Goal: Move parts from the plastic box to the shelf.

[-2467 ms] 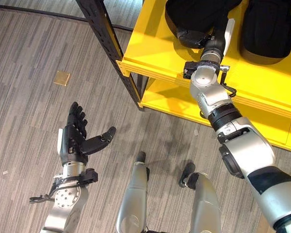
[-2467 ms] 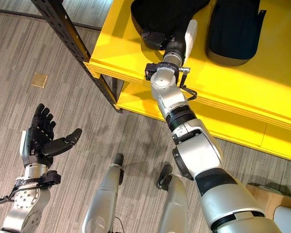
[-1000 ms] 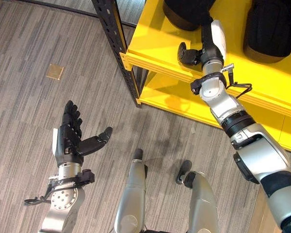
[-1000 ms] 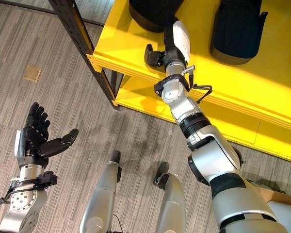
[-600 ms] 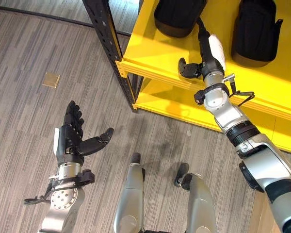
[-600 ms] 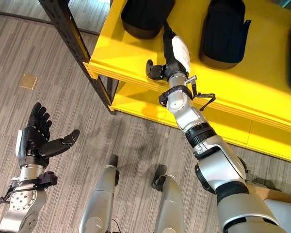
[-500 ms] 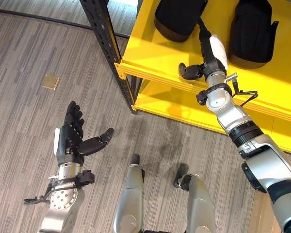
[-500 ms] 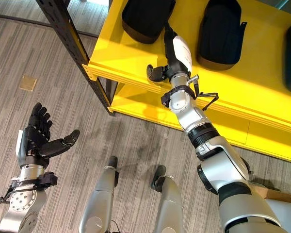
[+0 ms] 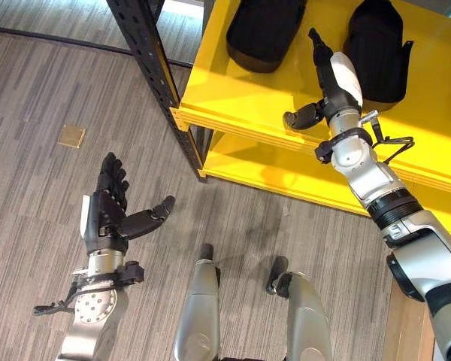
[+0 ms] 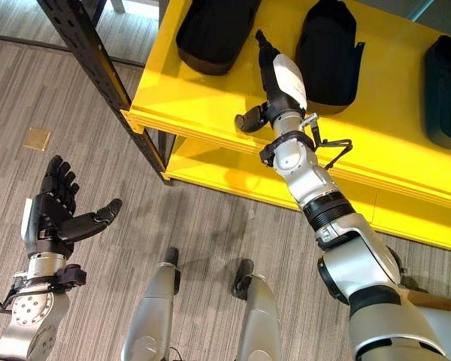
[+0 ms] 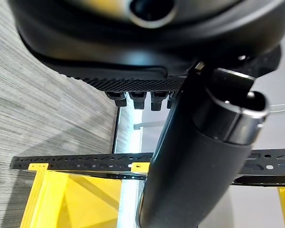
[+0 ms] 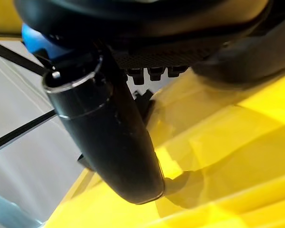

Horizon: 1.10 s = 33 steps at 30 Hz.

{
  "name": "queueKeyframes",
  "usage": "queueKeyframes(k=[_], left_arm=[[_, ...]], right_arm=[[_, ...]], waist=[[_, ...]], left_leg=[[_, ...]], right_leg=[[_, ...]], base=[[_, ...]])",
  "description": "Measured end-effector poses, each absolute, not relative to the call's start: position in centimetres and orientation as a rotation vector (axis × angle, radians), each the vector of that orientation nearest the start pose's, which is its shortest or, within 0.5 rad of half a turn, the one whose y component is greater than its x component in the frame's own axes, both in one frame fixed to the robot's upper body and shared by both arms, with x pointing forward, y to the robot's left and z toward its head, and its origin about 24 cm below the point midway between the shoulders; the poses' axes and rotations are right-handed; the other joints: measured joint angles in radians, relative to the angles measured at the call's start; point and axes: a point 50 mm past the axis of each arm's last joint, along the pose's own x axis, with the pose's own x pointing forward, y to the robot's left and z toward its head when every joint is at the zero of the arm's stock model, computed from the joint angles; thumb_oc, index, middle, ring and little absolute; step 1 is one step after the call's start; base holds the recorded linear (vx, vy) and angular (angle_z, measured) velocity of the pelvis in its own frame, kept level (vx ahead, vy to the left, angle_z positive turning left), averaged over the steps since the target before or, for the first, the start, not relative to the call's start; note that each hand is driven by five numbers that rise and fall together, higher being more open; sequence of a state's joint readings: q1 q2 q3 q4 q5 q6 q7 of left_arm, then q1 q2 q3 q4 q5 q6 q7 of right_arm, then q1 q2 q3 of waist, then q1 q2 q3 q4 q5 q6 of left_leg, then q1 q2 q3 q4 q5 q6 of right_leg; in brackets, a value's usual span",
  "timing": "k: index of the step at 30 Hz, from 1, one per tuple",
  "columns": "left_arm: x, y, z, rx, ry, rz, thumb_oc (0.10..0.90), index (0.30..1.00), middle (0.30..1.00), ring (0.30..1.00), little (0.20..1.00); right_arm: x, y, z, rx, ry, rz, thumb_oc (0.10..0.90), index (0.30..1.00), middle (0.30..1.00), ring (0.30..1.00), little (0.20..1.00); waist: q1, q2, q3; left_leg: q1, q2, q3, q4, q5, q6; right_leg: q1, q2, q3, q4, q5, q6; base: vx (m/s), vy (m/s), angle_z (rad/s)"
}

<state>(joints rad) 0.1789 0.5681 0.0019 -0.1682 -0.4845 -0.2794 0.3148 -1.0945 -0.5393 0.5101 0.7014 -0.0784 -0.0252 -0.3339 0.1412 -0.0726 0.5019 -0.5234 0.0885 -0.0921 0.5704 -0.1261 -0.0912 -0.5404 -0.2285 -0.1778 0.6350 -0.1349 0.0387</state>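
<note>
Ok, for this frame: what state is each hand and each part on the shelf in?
left hand: open, fingers straight, thumb out, holding nothing, over the floor.
right hand: open, fingers straight, holding nothing, above the yellow shelf between two parts.
left black part: lying on the shelf, not touched.
middle black part: lying on the shelf, beside the right hand.
right black part: lying on the shelf, apart from both hands.
</note>
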Motion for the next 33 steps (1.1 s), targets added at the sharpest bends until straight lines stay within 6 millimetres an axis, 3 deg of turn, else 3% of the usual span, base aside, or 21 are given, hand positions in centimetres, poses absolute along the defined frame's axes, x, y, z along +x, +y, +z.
queueKeyframes(k=[5,15,27,33], left_arm=[[21.6,25.5,9.8,0.033,-0.265,0.252,0.9,1.0,1.0,1.0,1.0],[21.7,25.5,9.8,0.032,-0.269,0.249,0.9,1.0,1.0,1.0,1.0],[21.4,26.3,10.0,0.04,-0.275,0.28,0.9,1.0,1.0,1.0,1.0],[21.3,26.4,10.0,0.041,-0.273,0.284,0.9,1.0,1.0,1.0,1.0]], right_arm=[[40.1,-16.5,24.8,-0.855,-0.485,-0.162,0.9,1.0,1.0,1.0,1.0],[39.7,-14.5,25.6,-0.816,-0.551,-0.121,0.9,1.0,1.0,1.0,1.0],[40.0,-12.0,25.5,-0.698,-0.55,-0.1,0.9,1.0,1.0,1.0,1.0],[40.6,-11.8,27.0,-0.687,-0.541,-0.131,0.9,1.0,1.0,1.0,1.0]], waist=[[-0.003,0.0,0.0],[0.005,0.0,-0.001],[0.047,-0.002,-0.002],[0.057,-0.002,-0.002]], left_leg=[[0.004,0.004,0.004,-0.003,-0.001,0.001],[0.002,0.009,0.003,-0.01,0.0,-0.001],[-0.001,0.007,-0.024,-0.03,0.013,-0.021],[-0.014,-0.002,-0.041,-0.032,0.017,-0.019]], right_leg=[[0.001,0.006,0.003,-0.005,0.004,0.003],[0.001,0.008,0.0,-0.01,0.004,0.002],[0.007,0.006,-0.03,-0.008,-0.007,-0.004],[0.006,-0.002,-0.048,-0.011,-0.009,-0.003]], base=[[0.0,-0.005,-0.03],[0.0,0.0,0.0],[0.01,-0.007,0.05],[0.01,0.007,0.08]])
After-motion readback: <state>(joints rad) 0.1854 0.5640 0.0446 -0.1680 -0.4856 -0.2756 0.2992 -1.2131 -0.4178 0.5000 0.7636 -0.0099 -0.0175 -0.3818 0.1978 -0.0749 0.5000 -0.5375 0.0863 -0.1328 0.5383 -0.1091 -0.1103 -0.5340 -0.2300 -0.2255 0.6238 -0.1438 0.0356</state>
